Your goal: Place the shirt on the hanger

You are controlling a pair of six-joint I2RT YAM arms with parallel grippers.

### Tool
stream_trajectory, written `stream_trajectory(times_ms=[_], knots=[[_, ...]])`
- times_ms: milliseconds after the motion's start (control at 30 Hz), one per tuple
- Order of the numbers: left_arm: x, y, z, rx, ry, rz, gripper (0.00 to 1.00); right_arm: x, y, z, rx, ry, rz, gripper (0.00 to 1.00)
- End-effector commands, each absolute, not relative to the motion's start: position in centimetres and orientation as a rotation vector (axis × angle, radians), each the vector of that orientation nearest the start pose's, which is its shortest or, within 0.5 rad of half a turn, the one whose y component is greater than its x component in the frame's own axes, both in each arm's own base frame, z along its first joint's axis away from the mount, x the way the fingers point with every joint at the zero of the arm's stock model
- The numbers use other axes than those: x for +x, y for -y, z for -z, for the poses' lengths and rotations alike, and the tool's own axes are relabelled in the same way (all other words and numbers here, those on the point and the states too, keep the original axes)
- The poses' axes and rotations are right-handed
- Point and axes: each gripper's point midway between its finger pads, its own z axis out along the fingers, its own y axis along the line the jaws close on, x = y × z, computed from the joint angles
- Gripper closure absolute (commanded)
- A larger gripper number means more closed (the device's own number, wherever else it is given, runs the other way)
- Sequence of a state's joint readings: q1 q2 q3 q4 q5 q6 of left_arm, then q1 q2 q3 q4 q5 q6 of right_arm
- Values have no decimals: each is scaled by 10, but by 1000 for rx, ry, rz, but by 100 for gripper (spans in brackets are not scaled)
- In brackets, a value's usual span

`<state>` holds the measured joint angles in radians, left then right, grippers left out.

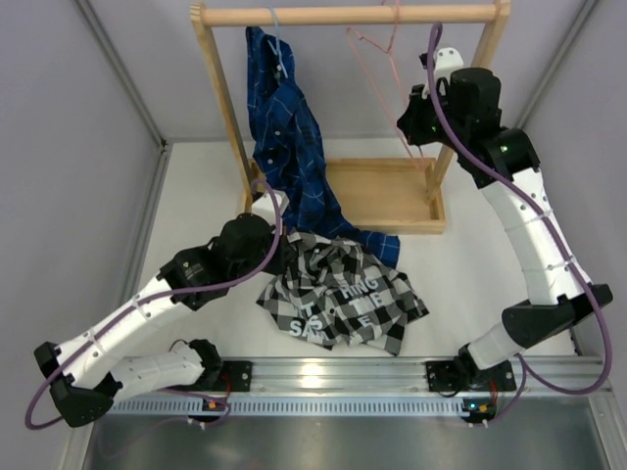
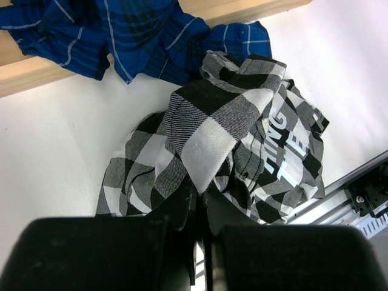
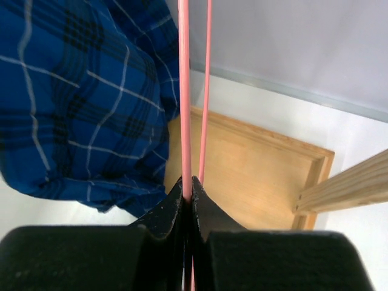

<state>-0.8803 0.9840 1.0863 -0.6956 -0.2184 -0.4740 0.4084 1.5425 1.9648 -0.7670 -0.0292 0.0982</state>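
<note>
The black-and-white checked shirt (image 1: 343, 299) with white lettering lies crumpled on the table in front of the rack. My left gripper (image 1: 284, 247) is at its far left edge, shut on a fold of the shirt (image 2: 206, 142), which rises into the jaws in the left wrist view, where the gripper (image 2: 202, 193) shows closed. The pink wire hanger (image 1: 377, 59) hangs from the wooden rail at the right. My right gripper (image 1: 416, 122) is shut on the hanger's lower wire (image 3: 183, 91), clamped between the fingers of that gripper (image 3: 187, 185).
A wooden rack (image 1: 343, 15) with a tray base (image 1: 392, 196) stands at the back. A dark blue plaid shirt (image 1: 284, 137) hangs on a light blue hanger (image 1: 277, 39) and drapes onto the table beside the checked shirt. Grey walls enclose the sides.
</note>
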Motion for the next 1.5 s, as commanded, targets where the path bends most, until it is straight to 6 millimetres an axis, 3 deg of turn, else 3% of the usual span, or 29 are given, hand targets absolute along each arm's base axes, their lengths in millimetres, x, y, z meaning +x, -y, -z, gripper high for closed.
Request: stream_trajectory(times_ms=[0, 267, 367, 400, 433, 600, 633, 700, 733, 767, 800, 833, 867, 900, 933, 967, 1000, 1033, 1100, 1167, 1333, 1467], knots=[[210, 218, -266, 269, -2101, 580, 100, 381, -180, -489, -245, -1648, -471, 100], [216, 206, -268, 215, -2077, 521, 100, 368, -181, -511, -262, -1565, -515, 100], [222, 203, -268, 171, -2076, 489, 100, 353, -178, -505, -286, -1571, -522, 100], [224, 203, -266, 163, -2084, 479, 100, 350, -178, -493, -294, -1594, -521, 100], [226, 204, -265, 158, -2086, 476, 100, 338, -172, -499, -299, -1566, -516, 100], [235, 208, -267, 127, -2090, 456, 100, 325, -160, -485, -302, -1572, -482, 100], [237, 208, -270, 116, -2082, 460, 100, 315, -155, -487, -303, -1562, -483, 100], [241, 206, -273, 84, -2071, 467, 100, 301, -155, -459, -333, -1635, -504, 100], [243, 205, -275, 70, -2065, 470, 100, 281, -152, -458, -362, -1625, -522, 100], [247, 202, -275, 48, -2066, 466, 100, 268, -153, -443, -398, -1665, -541, 100], [250, 200, -274, 33, -2070, 459, 100, 255, -159, -415, -456, -1718, -589, 100], [251, 200, -271, 28, -2079, 459, 100, 226, -155, -417, -488, -1668, -621, 100], [257, 195, -268, 3, -2087, 448, 100, 201, -165, -410, -576, -1641, -717, 100], [259, 194, -267, -8, -2090, 453, 100, 186, -169, -383, -633, -1665, -768, 100], [259, 195, -259, -5, -2108, 462, 100, 154, -166, -387, -671, -1583, -815, 100], [266, 192, -257, -29, -2107, 463, 100, 134, -171, -381, -727, -1550, -887, 100], [269, 191, -253, -36, -2113, 470, 100, 124, -172, -360, -747, -1576, -927, 100], [270, 193, -250, -31, -2123, 496, 100, 105, -168, -359, -767, -1529, -943, 100], [279, 191, -241, -56, -2135, 504, 100, 91, -165, -339, -786, -1567, -959, 100], [281, 193, -236, -52, -2148, 529, 100, 90, -162, -325, -784, -1612, -952, 100], [285, 200, -232, -49, -2149, 558, 100, 80, -162, -306, -781, -1676, -995, 100], [283, 207, -230, -14, -2160, 592, 100, 86, -154, -291, -706, -1730, -947, 100]])
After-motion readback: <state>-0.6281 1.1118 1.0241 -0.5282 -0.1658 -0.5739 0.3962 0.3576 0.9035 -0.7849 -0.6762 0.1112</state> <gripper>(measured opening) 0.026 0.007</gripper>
